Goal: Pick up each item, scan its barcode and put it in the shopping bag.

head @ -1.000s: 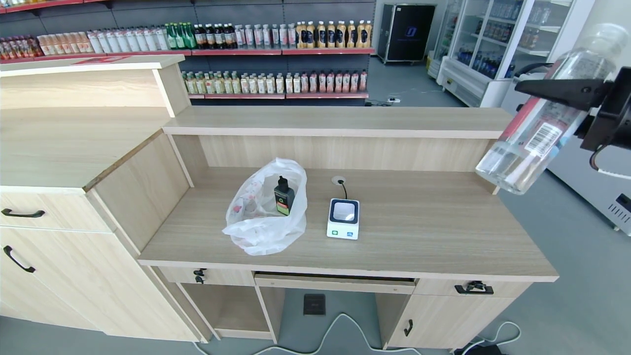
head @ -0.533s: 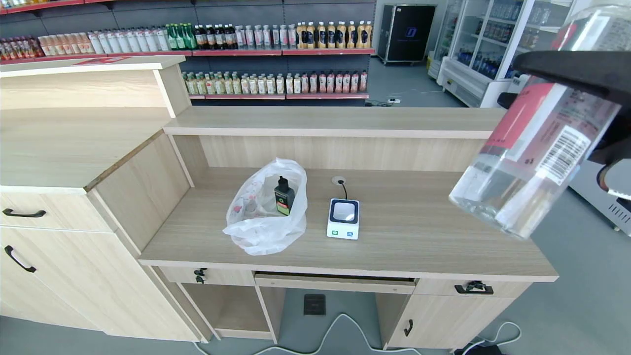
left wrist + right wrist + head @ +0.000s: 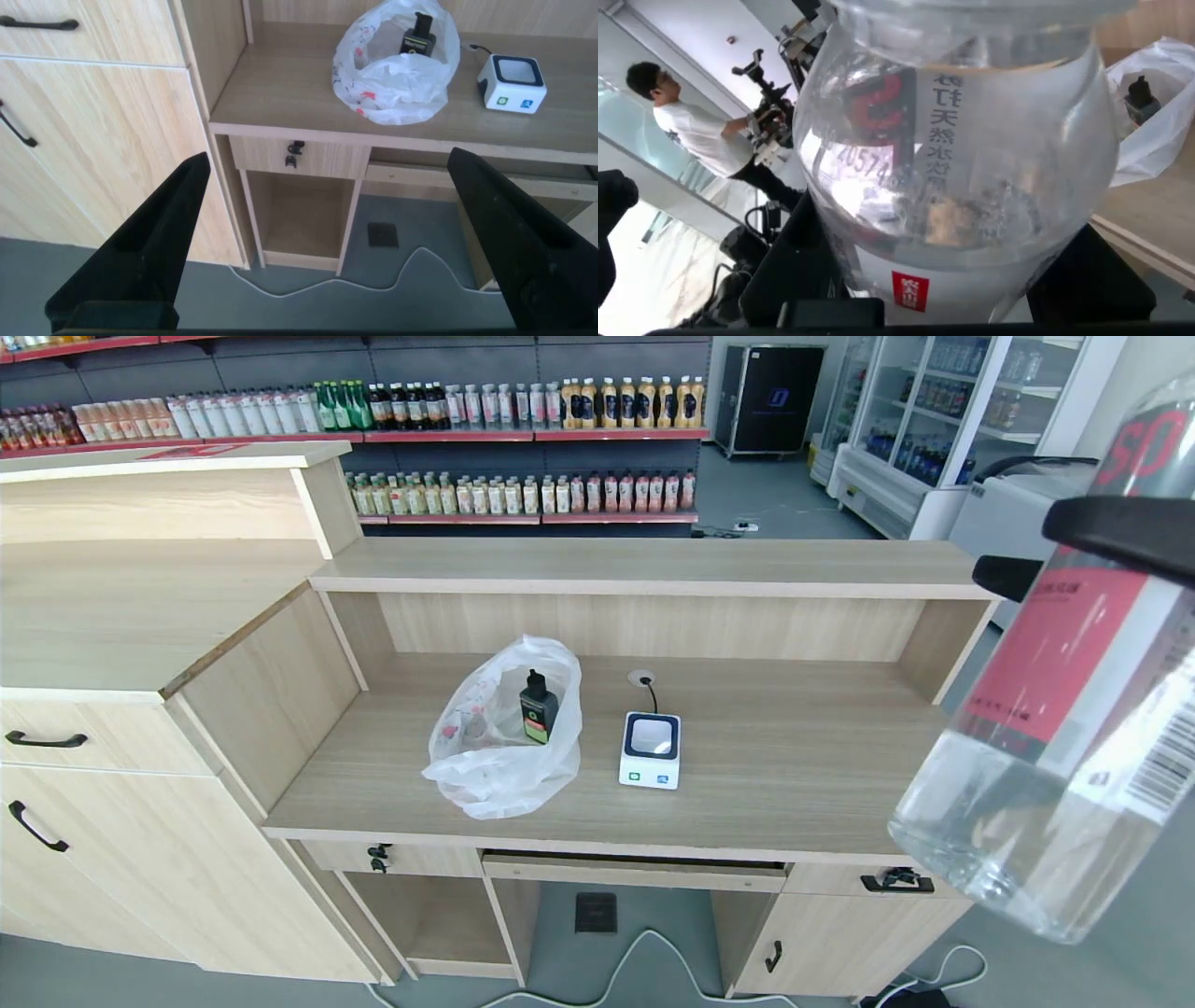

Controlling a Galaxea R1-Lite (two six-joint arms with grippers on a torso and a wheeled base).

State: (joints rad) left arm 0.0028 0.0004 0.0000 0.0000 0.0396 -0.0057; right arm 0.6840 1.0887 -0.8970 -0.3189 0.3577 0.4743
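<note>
Water bottle (image 3: 1055,747) is being clamped at a tilt by the right gripper (image 3: 1027,555). Left gripper (image 3: 327,252) is being held wide open.

A clear, red-labelled water bottle (image 3: 1046,719) hangs tilted at near right, barcode showing; a translucent shopping bag (image 3: 485,761) holding a dark bottle (image 3: 538,711) sits just left of the scanner (image 3: 651,749).

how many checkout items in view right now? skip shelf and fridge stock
2. A dark bottle stands in the bag; a clear water bottle is held by the right gripper. The bag may hide more.
</note>
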